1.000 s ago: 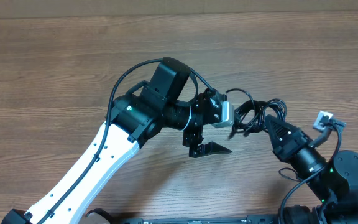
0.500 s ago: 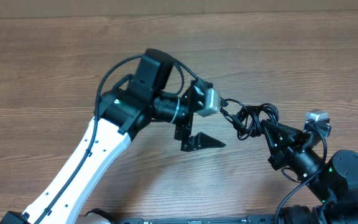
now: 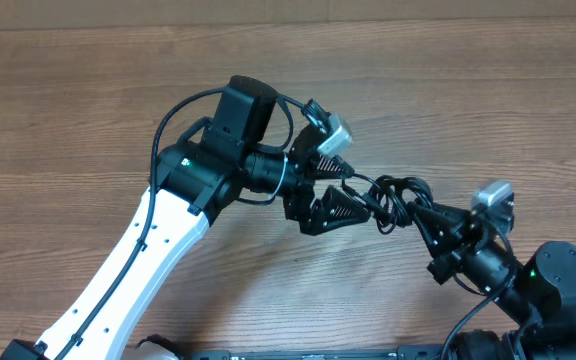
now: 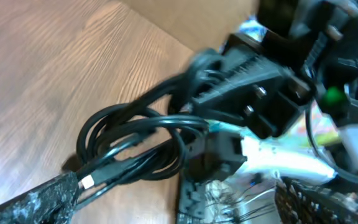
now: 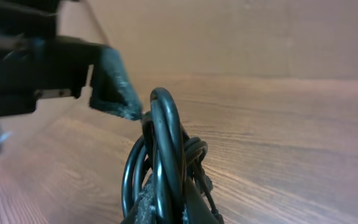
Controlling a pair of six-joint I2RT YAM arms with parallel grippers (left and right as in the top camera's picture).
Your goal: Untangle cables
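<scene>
The cables (image 3: pixel 396 195) are thin black cords in a tangled bundle, held above the wooden table between the two arms. My right gripper (image 3: pixel 420 213) is shut on the bundle; in the right wrist view the loops (image 5: pixel 164 149) stand up between its fingers (image 5: pixel 169 208). My left gripper (image 3: pixel 346 192) is open at the bundle's left end. In the left wrist view a strand with a white-tagged plug (image 4: pixel 87 182) lies along its left finger (image 4: pixel 33 199), and the loops (image 4: pixel 135 140) hang just ahead. The far side of the bundle is hidden by the right gripper.
The wooden table (image 3: pixel 88 120) spreads all round. The left arm's white link (image 3: pixel 138 270) crosses the lower left. The right arm's base (image 3: pixel 558 280) sits at the lower right. A wall or board (image 5: pixel 241 37) stands behind the table.
The left wrist has rolled and its fingers now sit at the bundle's left end. The right gripper has drawn the bundle a little left and down.
</scene>
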